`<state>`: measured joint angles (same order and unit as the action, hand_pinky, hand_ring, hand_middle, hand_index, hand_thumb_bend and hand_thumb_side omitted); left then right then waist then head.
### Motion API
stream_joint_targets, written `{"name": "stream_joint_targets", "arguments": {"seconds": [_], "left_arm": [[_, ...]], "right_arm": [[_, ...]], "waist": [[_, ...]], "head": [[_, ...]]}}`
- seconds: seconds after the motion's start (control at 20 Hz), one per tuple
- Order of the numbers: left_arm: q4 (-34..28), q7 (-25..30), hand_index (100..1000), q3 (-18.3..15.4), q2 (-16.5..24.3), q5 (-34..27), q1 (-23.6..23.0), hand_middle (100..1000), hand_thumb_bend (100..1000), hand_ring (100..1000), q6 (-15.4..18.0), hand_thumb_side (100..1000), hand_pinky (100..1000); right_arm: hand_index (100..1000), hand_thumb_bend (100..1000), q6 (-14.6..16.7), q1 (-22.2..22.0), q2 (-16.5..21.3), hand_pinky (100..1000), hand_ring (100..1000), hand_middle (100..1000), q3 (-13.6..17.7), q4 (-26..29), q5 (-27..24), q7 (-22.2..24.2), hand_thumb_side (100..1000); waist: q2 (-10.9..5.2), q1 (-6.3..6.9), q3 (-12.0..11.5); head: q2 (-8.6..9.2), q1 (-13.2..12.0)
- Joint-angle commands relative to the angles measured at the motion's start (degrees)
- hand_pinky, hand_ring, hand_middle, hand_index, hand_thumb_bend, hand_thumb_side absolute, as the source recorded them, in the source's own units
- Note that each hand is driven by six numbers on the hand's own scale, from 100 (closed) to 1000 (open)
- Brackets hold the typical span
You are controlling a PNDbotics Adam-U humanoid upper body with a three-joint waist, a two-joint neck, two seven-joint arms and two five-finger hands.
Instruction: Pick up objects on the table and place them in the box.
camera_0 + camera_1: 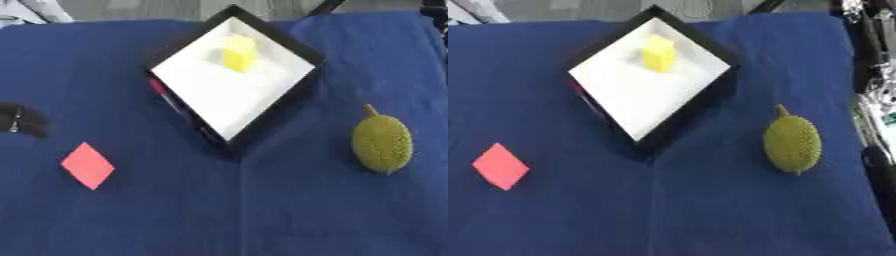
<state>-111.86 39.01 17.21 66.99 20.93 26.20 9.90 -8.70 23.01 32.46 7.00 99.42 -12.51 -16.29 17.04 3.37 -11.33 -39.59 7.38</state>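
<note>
A black box with a white inside (pixel 262 107) stands cornerwise at the back middle of the blue cloth. A yellow block (pixel 239 52) stands in its far corner. A flat red diamond-shaped piece (pixel 87 165) lies on the cloth at the front left. A green spiky fruit with a short stem (pixel 381 142) lies at the right. Part of my black left hand (pixel 22 121) shows at the left edge, above the red piece and apart from it. My right arm runs up the right edge, off the table, ending in a dark right hand (pixel 877 160).
A blue cloth (pixel 262 210) covers the whole table. A thin red and dark strip (pixel 166 97) lies against the box's left wall. Grey floor and pale gear show beyond the far edge.
</note>
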Motion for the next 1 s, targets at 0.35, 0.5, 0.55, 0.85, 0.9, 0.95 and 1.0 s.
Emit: {"name": "stream_joint_targets", "arguments": {"seconds": [0.35,0.5,0.55,0.85,0.9,0.95,1.0], "left_arm": [[2.0,-4.9,914,-1.0,-1.0,0.4,4.0,881,838,872,1.9,143,852],[0.8,-6.2,907,-1.4,-2.4,-1.6,6.7,876,802,868,1.0,148,846],[0.6,-6.0,907,-1.3,-2.7,-2.3,7.6,876,802,868,0.6,148,846],[2.7,-0.1,911,2.3,-5.2,-4.1,13.2,905,801,883,0.2,186,854],[3.5,1.0,911,2.8,-5.6,-4.1,13.9,906,807,884,0.3,182,855],[4.4,1.9,911,3.3,-6.1,-3.8,14.6,908,812,886,0.5,177,857],[5.5,2.7,911,3.8,-6.6,-3.4,15.3,908,815,887,0.8,174,857]], "right_arm": [[858,100,0.0,0.6,0.7,995,842,735,-0.2,1.0,0.8,0.6,755],[858,100,0.0,0.5,0.7,995,842,735,-0.2,1.0,0.8,0.6,756],[858,100,0.0,0.6,0.7,995,842,735,-0.2,1.0,0.8,0.6,756],[857,100,-0.1,0.6,0.5,994,842,735,-0.5,0.9,0.9,0.9,762],[857,100,-0.2,0.6,0.4,994,842,735,-0.5,0.8,0.9,1.0,763],[857,100,-0.2,0.5,0.4,994,842,735,-0.5,0.8,0.9,1.0,764],[857,100,-0.3,0.5,0.3,994,842,734,-0.5,0.8,1.0,1.0,764]], "waist": [[-0.14,-0.87,-0.2],[-0.19,-0.96,-0.2],[-0.21,-0.96,-0.3],[-0.22,-0.70,0.1],[-0.20,-0.65,0.1],[-0.19,-0.63,0.1],[-0.17,-0.61,0.2]], "head": [[0.31,0.4],[0.49,0.6],[0.48,0.6],[0.72,-0.3],[0.76,-0.4],[0.77,-0.4],[0.77,-0.4]]}}
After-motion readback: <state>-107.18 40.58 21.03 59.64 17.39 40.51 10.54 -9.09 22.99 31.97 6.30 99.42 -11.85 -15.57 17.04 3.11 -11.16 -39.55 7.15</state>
